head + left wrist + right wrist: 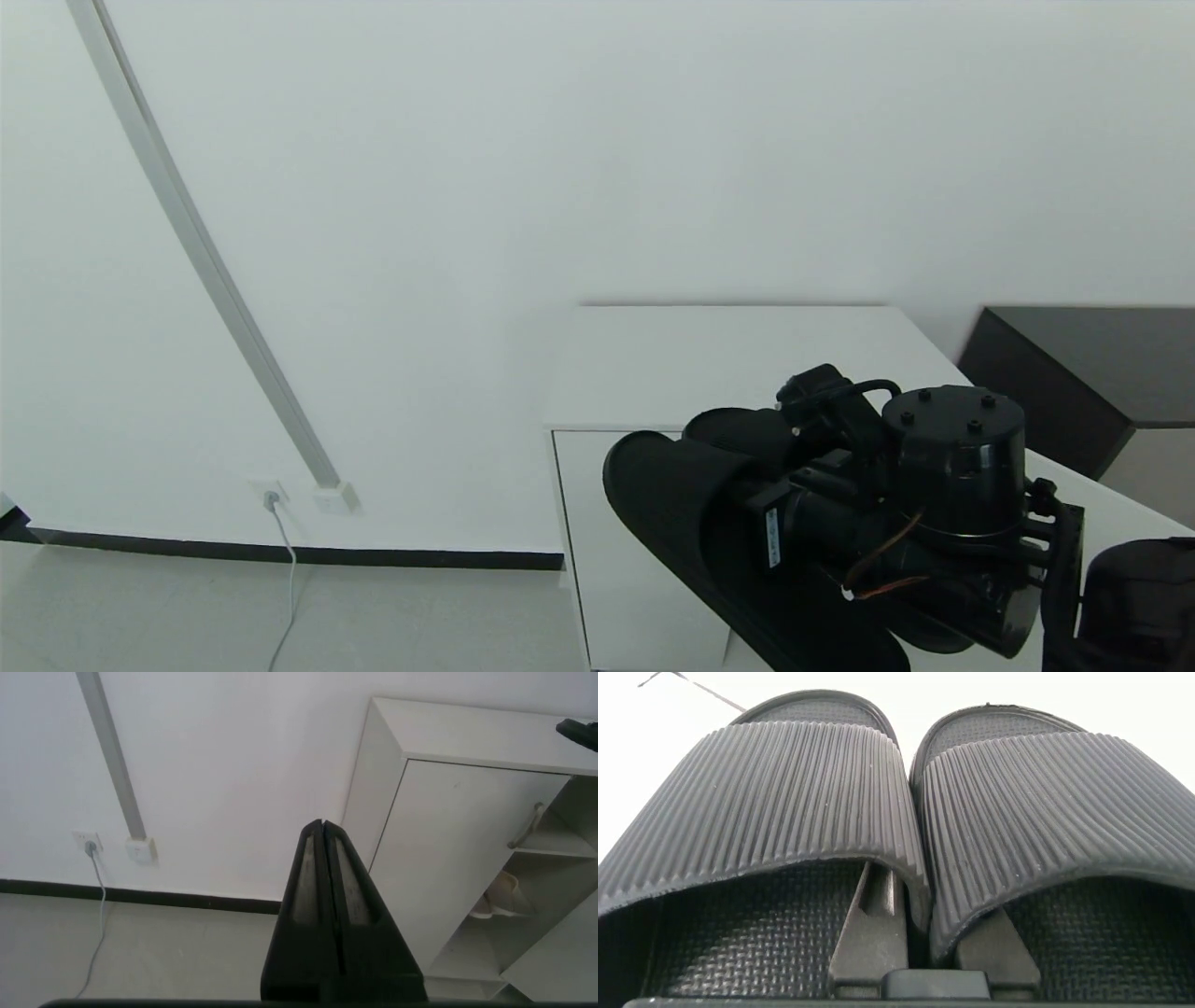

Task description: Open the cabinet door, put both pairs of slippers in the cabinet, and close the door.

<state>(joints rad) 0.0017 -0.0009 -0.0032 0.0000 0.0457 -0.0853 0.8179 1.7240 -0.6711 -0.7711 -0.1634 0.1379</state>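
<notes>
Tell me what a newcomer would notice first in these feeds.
The pair of black slippers dominates, pinched together in the right gripper and held in front of the white cabinet. Next, the left wrist view shows the cabinet open, with pale footwear on a shelf, and the left gripper shut and empty.

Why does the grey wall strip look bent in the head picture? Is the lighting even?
Head view: the grey strip bows, probably a lens effect, as it runs straight in the left wrist view; flat light on the white wall leaves the black slippers nearly a silhouette. Right wrist view: light catches every ridge of their ribbed straps.
</notes>
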